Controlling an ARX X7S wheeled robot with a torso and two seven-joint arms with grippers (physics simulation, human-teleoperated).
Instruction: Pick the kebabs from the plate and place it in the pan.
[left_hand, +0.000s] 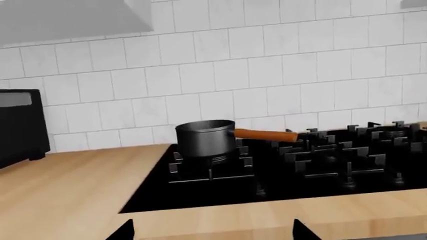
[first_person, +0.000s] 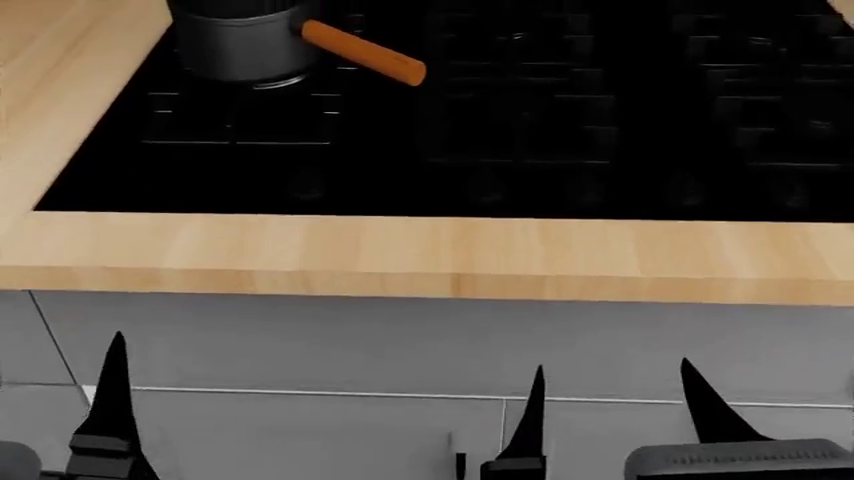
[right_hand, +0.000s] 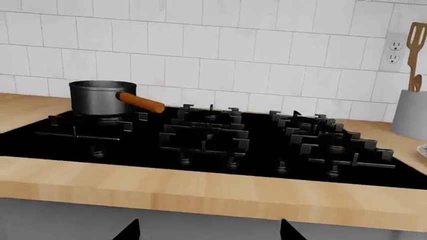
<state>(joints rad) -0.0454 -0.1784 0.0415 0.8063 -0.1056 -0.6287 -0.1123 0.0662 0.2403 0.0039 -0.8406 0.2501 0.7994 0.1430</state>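
Observation:
The pan (right_hand: 100, 97), dark grey with an orange-brown handle (right_hand: 141, 102), stands on the cooktop's far left burner; it also shows as pan (left_hand: 205, 139) and pan (first_person: 238, 40). The kebabs are out of view. A pale sliver (right_hand: 422, 149) at the picture's edge beside the utensil holder may be the plate's rim. My left gripper (left_hand: 213, 235) is open and empty in front of the wooden counter's edge. My right gripper (right_hand: 210, 234) is open and empty, low in front of the counter's edge. In the head view the right gripper (first_person: 617, 410) and one left fingertip (first_person: 114, 395) sit before the grey cabinet front.
The black cooktop (right_hand: 220, 145) carries raised burner grates. A pale grey utensil holder (right_hand: 410, 115) with a wooden spatula (right_hand: 417, 45) stands at the counter's right. A black appliance (left_hand: 20, 125) sits on the counter left of the cooktop. White tiled wall behind.

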